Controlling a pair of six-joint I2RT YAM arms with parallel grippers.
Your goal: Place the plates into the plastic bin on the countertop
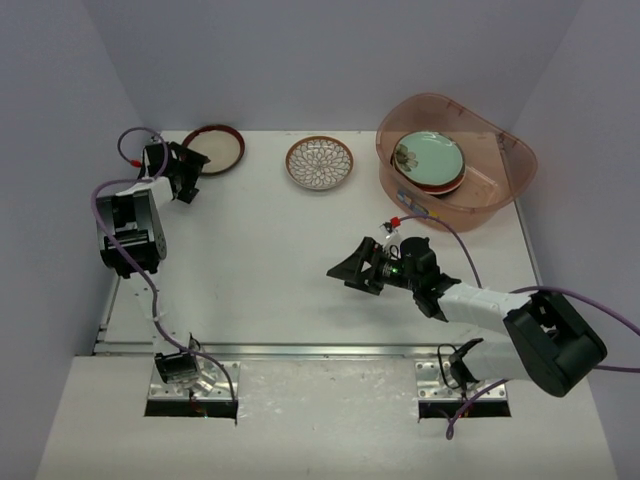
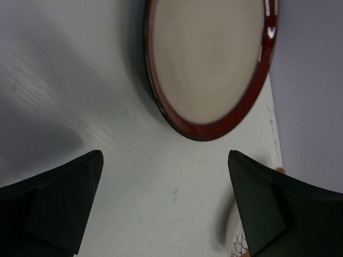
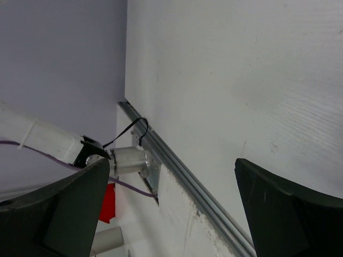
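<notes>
Jaws of the left end effector (image 1: pixel 188 166) stand spread wide and empty at the upper left of the overhead frame, just beside the round cream plate with a dark red rim (image 1: pixel 213 148). In the left wrist view the same end effector (image 2: pixel 165 160) frames bare white surface. The plate (image 2: pixel 209 59) lies flat just beyond the fingertips, not touched.

The right end effector (image 1: pixel 348 265) is also spread and holds nothing. It sits at centre frame over open tabletop (image 1: pixel 270 250), well apart from any plate. Its wrist view (image 3: pixel 172 163) shows the white tabletop and the metal rail (image 3: pixel 203 198) along its edge.

A second loose plate, round and white with a brown lattice pattern (image 1: pixel 319 162), lies at upper centre, between the dark-rimmed plate and the bin. The large translucent pinkish-orange plastic bin (image 1: pixel 510 190) stands at upper right and holds a stack topped by a mint green floral plate (image 1: pixel 432 158). The number stacked beneath cannot be told.

Judged step: the left arm's approach to the dark-rimmed plate, with two plates outside the bin. The next move calls for lowering the fingers astride the near rim and closing on that edge. The plate is low and flat, so one finger probably has to slip beneath the lip. The plate must then be lifted and carried across the frame to the bin.
</notes>
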